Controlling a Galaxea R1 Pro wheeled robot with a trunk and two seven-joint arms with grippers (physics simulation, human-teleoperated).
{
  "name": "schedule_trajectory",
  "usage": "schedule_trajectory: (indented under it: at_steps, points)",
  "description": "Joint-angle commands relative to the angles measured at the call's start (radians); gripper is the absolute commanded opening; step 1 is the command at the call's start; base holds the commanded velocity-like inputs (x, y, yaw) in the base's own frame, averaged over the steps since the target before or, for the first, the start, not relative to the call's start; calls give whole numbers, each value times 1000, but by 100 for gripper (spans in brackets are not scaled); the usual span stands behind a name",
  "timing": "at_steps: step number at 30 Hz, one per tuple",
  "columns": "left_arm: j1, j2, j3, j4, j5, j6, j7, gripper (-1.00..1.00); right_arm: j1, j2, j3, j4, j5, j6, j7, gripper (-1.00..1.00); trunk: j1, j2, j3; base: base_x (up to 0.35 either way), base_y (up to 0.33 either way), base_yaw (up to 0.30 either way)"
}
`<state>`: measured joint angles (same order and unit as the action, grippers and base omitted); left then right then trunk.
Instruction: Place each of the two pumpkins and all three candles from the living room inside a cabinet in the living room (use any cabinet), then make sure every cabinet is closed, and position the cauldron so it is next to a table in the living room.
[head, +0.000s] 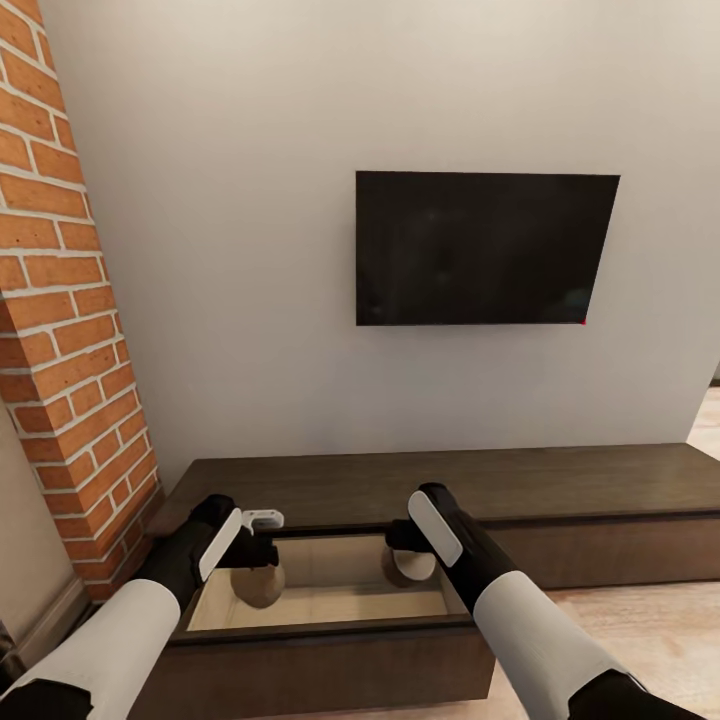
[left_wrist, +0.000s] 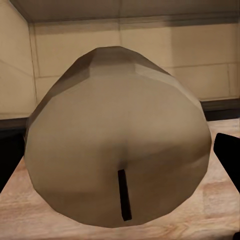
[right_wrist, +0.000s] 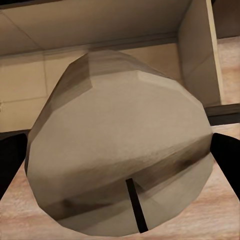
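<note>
My left claw (head: 262, 560) clamped on candle (left_wrist: 117, 135), right claw (head: 405, 560) on second candle (right_wrist: 120, 145); long axes along fingers, wicks facing wrists, over open cabinet (head: 330, 640) drawer.

Cabinet (head: 520, 480): long, low, dark brown, one pale-lined drawer (head: 330, 605) open at 6 o'clock. Two tan candles (head: 260, 585) (head: 410, 567) held over it, wicks (left_wrist: 124, 195) (right_wrist: 136, 205) toward the wrist cameras.

Grey wall (head: 250, 200) (dark screen (head: 485, 248) mounted), brick column (head: 70, 330), wood floor (head: 640, 620).
</note>
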<state>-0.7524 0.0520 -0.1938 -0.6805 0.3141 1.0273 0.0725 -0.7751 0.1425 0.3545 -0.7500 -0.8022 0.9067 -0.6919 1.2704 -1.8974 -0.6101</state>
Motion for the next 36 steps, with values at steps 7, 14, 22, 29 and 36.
schedule_trajectory:
  at_steps: [7, 14, 22, 29, 36]
  points:
    - [-1, -1, -6, -2, 13, -7, 7, -100, -1, 3, 4, 15, -9, 5, -10, -100, 0, -1, -1, 0, 0, 0]
    - [-1, -3, -6, -2, 11, -9, 7, -100, -10, 3, 2, 58, -10, 10, -8, -100, 0, -1, -1, 27, 0, 0]
    - [-1, -8, -6, -1, 8, -4, 8, -100, -20, 4, 1, 80, -12, 11, -8, -100, 0, -1, -1, 108, 0, 0]
    - [-1, -10, -7, 0, 8, 7, 7, -100, -21, 7, 1, 81, -12, 12, -8, -100, 0, -1, -1, 37, 0, 0]
    - [-1, -11, -7, 0, 7, 19, 7, -100, -21, 9, 1, 82, -12, 12, -8, -100, 0, -1, -1, 108, 0, 0]
